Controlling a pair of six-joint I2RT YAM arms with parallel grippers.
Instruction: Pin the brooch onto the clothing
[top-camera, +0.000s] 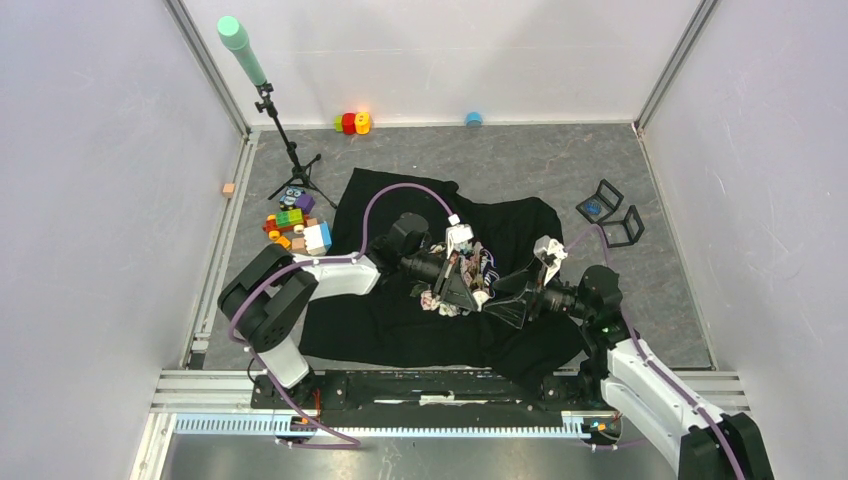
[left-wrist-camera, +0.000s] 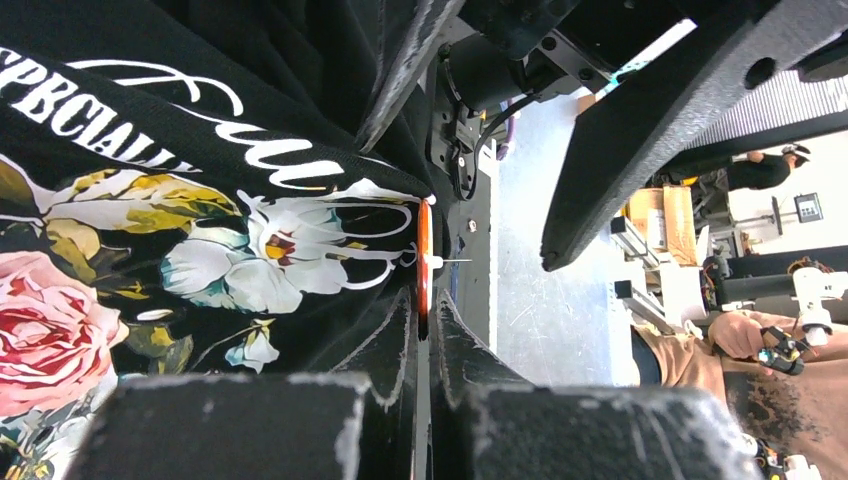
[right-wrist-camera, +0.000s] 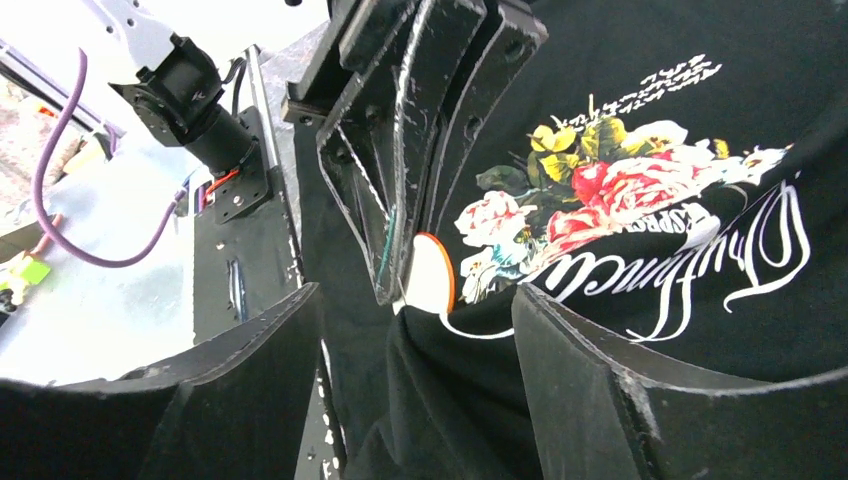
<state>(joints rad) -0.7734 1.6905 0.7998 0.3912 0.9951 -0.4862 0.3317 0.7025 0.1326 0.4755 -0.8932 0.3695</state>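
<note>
Brooch (left-wrist-camera: 424, 262), a round orange disc seen edge-on, is sitting pinched between the closed fingers (left-wrist-camera: 395, 340) of the left hand (left-wrist-camera: 425, 320), its thin pin sticking out sideways, away from the fabric. Its flat face is lying against the clothing (top-camera: 400, 320), right at the white script lettering beside the rose print. That black shirt is lying spread on the grey tabletop (top-camera: 560, 160) in front of both arms, bunched up where the hands are meeting. The right hand (right-wrist-camera: 415, 340) is standing wide open, gripping nothing, with a fold of the shirt rising between its two fingers just below the brooch. Toy blocks (top-camera: 295, 222) are lying on the tabletop off the shirt's far left corner.
</note>
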